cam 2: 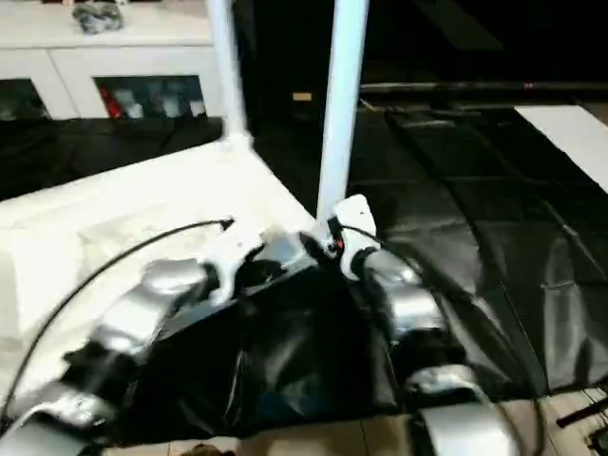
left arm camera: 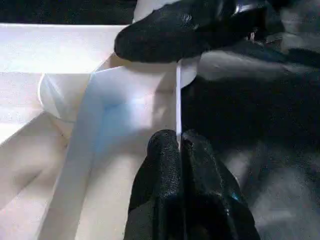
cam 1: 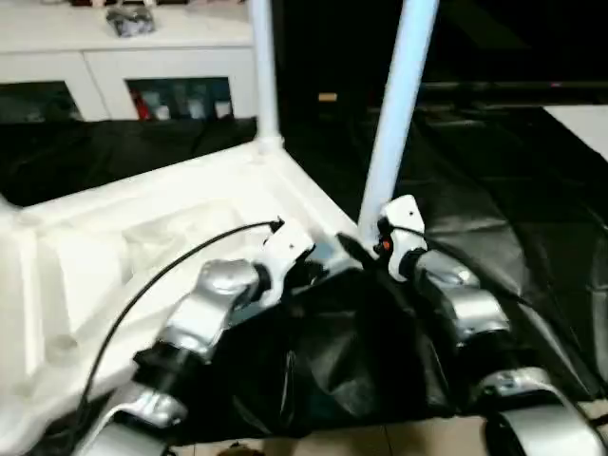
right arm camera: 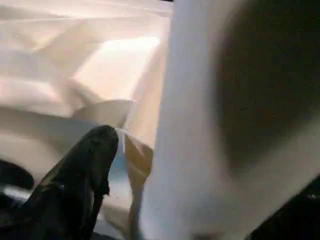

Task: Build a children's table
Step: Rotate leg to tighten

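The children's table's white tabletop point(cam 1: 142, 237) lies underside up on the black-draped table. Two white legs stand upright in its corner sockets: one at the far corner point(cam 1: 262, 66), one at the near right corner point(cam 1: 397, 114). My left gripper point(left arm camera: 179, 145) is shut on the tabletop's thin rim point(left arm camera: 178, 95), just left of the near leg. My right gripper point(cam 1: 369, 239) is at the base of that leg. Its jaws stand around the leg point(right arm camera: 190, 125), and one finger point(right arm camera: 85, 170) sits a little apart from it.
The black drape point(cam 1: 494, 190) spreads to the right and in front of the tabletop. A white cabinet point(cam 1: 123, 57) with glass doors runs along the back left. A white panel point(cam 2: 570, 123) lies at the far right. Pale floor point(cam 1: 332, 442) shows below the table's front edge.
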